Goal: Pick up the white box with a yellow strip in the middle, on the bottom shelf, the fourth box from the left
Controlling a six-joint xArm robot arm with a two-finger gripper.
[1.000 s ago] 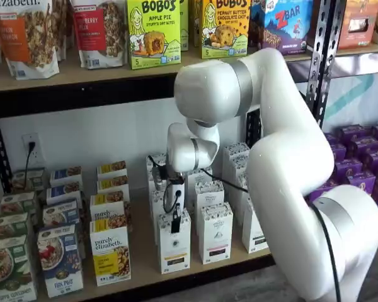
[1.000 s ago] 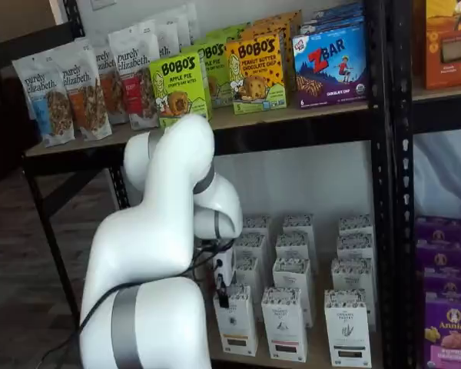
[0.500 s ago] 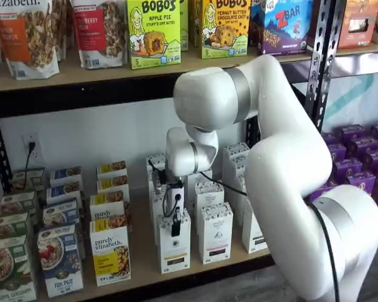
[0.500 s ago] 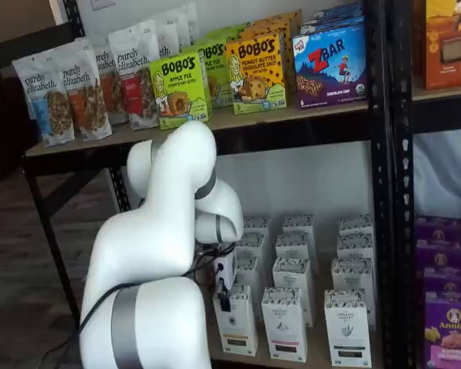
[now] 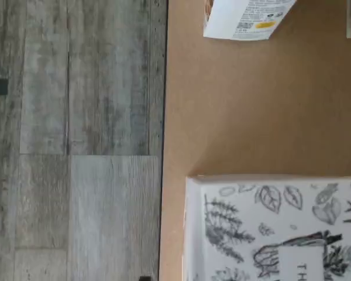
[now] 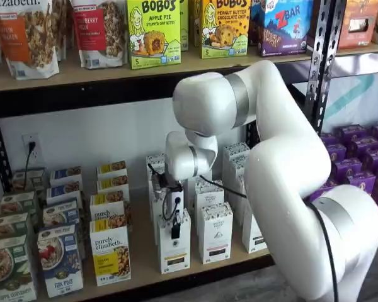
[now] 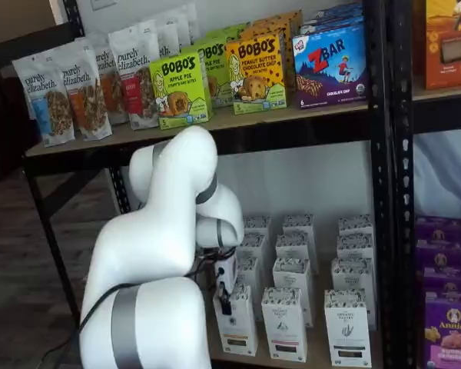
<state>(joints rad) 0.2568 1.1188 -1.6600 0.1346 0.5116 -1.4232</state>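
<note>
The white box (image 6: 174, 246) stands at the front of the bottom shelf (image 6: 142, 250), with a speckled top band and a yellow strip low on its front. It also shows in a shelf view (image 7: 237, 321). My gripper (image 6: 175, 225) hangs right over the box's top. One black finger lies against the upper front face, and the other finger is hidden. The finger also shows in a shelf view (image 7: 223, 298). The wrist view looks down on the box's leaf-printed top (image 5: 275, 228), close to the tan shelf board (image 5: 251, 105).
White cartons with black strips (image 6: 215, 234) stand just right of the box. Purely Elizabeth boxes (image 6: 110, 257) stand left of it, and one corner (image 5: 245, 17) shows in the wrist view. Purple boxes (image 6: 359, 163) fill the right bay behind a black upright (image 6: 321, 56). Grey floor (image 5: 76, 140) lies beyond the shelf edge.
The arm has sunk a little, and the black finger now sits slightly lower on the box's front. The box has not moved.
</note>
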